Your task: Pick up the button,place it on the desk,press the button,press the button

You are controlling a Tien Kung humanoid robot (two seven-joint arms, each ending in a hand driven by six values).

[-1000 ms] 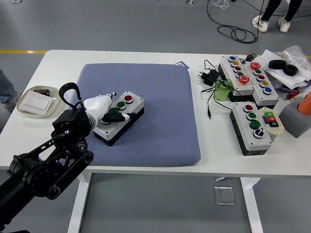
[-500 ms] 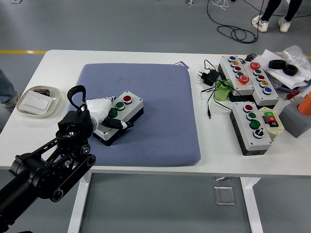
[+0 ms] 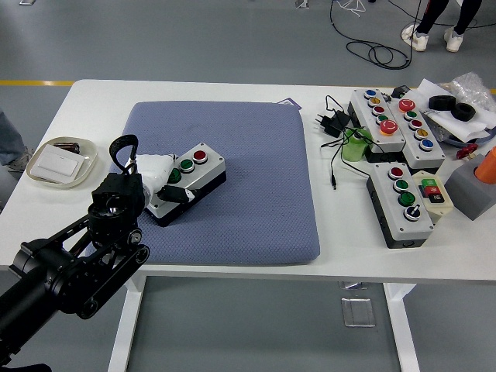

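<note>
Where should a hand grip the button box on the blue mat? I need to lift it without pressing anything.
Grip the button box by its two long side walls, coming from above, since its buttons run along the top. The left hand already covers its near-left end, so the far-right end by the red button is freer.

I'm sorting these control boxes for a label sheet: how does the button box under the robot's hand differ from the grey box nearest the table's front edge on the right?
The button box on the pad lies on the blue pad with the left hand on it; the right-side box sits on the bare table, untouched. The first shows one red and two green buttons; the second adds a black selector knob. Both are grey-topped boxes with black bases.
</note>
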